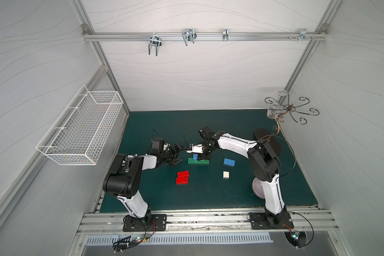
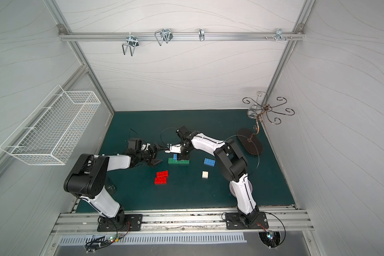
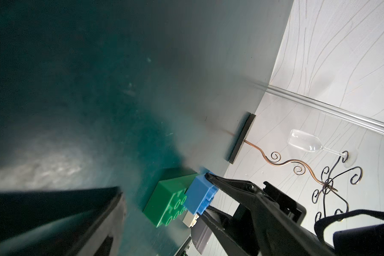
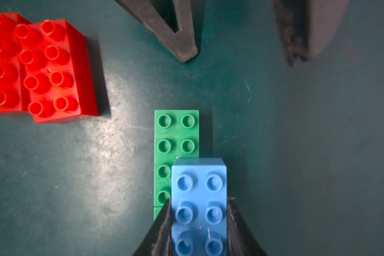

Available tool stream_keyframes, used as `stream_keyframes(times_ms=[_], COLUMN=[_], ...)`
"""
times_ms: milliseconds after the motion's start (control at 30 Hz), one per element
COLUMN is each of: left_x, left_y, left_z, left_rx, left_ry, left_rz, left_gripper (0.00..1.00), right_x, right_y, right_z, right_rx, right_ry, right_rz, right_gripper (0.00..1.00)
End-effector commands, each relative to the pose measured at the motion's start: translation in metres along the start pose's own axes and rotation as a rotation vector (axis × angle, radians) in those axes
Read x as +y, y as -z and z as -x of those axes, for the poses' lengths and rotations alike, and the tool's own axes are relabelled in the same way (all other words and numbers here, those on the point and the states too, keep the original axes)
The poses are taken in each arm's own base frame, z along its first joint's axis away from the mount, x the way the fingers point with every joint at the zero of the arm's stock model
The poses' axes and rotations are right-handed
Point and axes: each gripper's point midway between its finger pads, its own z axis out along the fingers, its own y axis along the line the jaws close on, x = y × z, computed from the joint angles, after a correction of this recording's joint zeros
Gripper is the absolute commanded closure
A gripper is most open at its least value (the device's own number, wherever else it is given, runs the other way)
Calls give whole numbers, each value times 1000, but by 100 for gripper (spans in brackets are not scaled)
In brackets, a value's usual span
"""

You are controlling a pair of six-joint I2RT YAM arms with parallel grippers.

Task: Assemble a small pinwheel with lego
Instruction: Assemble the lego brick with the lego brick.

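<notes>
The held blue brick (image 4: 198, 177) sat clamped between the jaws of the right end effector (image 4: 199, 200), which gripped its long sides and left its free end jutting forward. It hung over the middle of the green bricks (image 4: 175, 133), two pieces lying end to end on the worktop (image 1: 155, 124) as the stem. The blue brick was offset sideways, covering only one column of green studs. That probably suited a blade meant to stick out from the stem, though whether it was already pressed down or just above could not be told.

The left end effector (image 1: 179, 155) stood released, jaws spread wide, just beside the far end of the green row and touching nothing. From there it seemed placed to brace the stem against sliding when the blue brick was pushed on.

The other lego lay loose on the worktop around the stem:
- The red bricks (image 1: 182, 177) lay side by side, near the left arm.
- The second blue brick (image 1: 229, 162) and the white square (image 1: 226, 174) lay toward the right arm.
- The lilac bowl (image 1: 258, 188) sat behind that arm, half hidden.

The pinwheel was barely begun.
</notes>
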Motion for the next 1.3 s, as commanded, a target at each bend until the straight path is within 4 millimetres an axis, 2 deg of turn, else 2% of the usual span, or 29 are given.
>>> stream_keyframes(times_ms=[0, 167, 467, 500, 533, 567, 600, 667, 767, 833, 967, 1033, 1133, 1200, 1267], left_x=[-4, -2, -3, -4, -5, -6, -8, -9, -10, -11, -21, -43, -90, -118, -140], left_y=[0, 0, 2, 2, 3, 4, 4, 6, 10, 12, 23, 32, 35, 30, 22], left_z=[1, 1, 0, 0, -1, -1, -2, -3, -4, -5, -7, -14, -35, -52, -70], left_rx=[5, 6, 3, 4, 4, 5, 9, 13, 12, 10, -13, -30, 28, 90, 163], left_ry=[-17, -19, -26, -30, -33, -39, -46, -55, -77, -91, -181, -356, -606, -711, -819], left_rz=[-17, -13, -9, -7, -7, -7, -8, -4, 18, 34, 93, 178, 214, 184, 148], left_gripper=[6, 6, 4, 4, 4, 3, 3, 3, 3, 3, 3, 3, 3, 3, 3], right_x=[53, 50, 39, 34, 28, 19, 8, -15, -32, -32, -23, -22, -23, -26, -20], right_y=[-47, -48, -37, -30, -22, -10, 5, 41, 85, 101, 117, 138, 183, 210, 226], right_z=[-68, -70, -58, -49, -37, -25, -9, 17, 42, 50, 40, 32, 8, -24, -52], right_rx=[264, 267, 231, 192, 143, 88, 22, -103, -195, -211, -211, -270, -392, -441, -485], right_ry=[-23, -26, -60, -75, -74, -68, -72, -121, -139, -121, -137, -236, -474, -742, -1003], right_rz=[175, 171, 139, 116, 78, 16, -48, -141, -204, -214, -226, -239, -267, -285, -198], right_gripper=[83, 83, 81, 76, 65, 49, 36, 21, 19, 19, 19, 21, 22, 18, 19])
